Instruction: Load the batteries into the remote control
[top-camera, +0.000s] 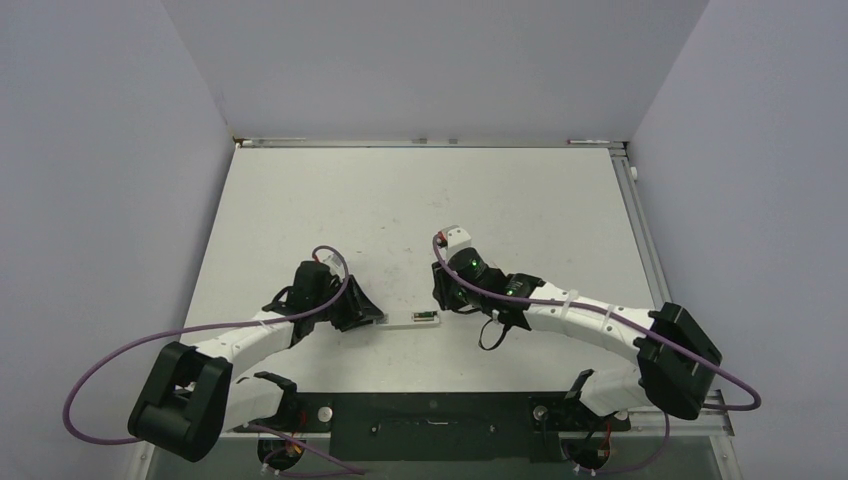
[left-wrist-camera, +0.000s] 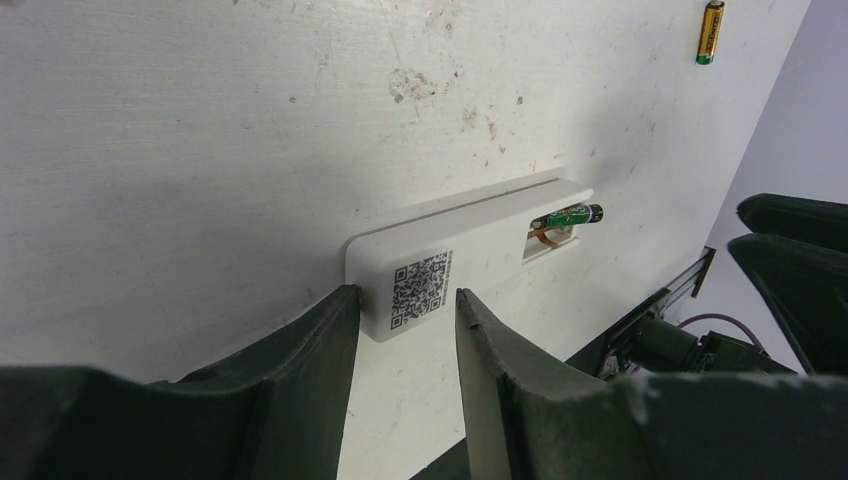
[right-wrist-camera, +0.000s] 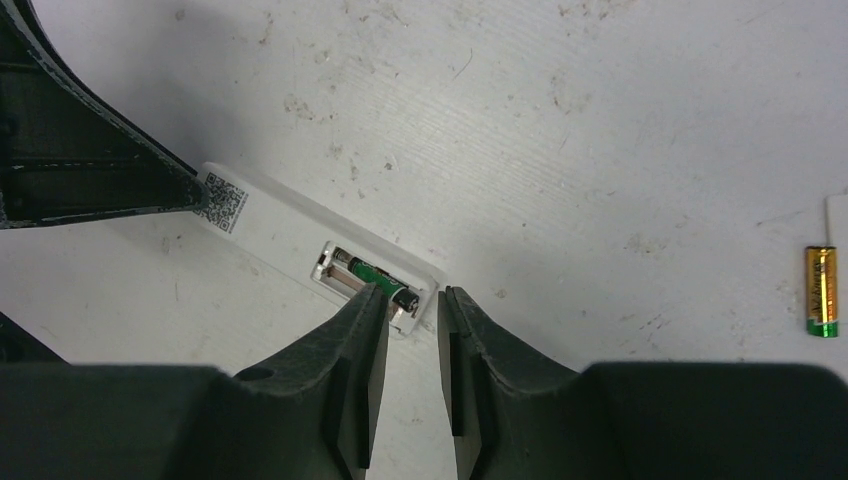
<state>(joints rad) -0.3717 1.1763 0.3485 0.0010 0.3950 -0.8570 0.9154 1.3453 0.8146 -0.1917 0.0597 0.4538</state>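
One QR-coded remote control (left-wrist-camera: 470, 240), gripped by left hand (left-wrist-camera: 405, 300); right hand (right-wrist-camera: 412, 295) slightly open.

A scuffed white table (top-camera: 420, 200) sits boxed in by plain pale grey walls (top-camera: 430, 60) under even light.

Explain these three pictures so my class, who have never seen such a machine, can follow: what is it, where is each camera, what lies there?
Two robot arms are bolted to a white table. The wide picture looks down from above; the other two come from cameras on each wrist, so each shows its own dark fingers. A white remote lies between the arms, back open. The left gripper pinches its coded end. The right gripper, fingers slightly apart, holds nothing and hovers clear of the green battery inside. A gold battery lies loose.
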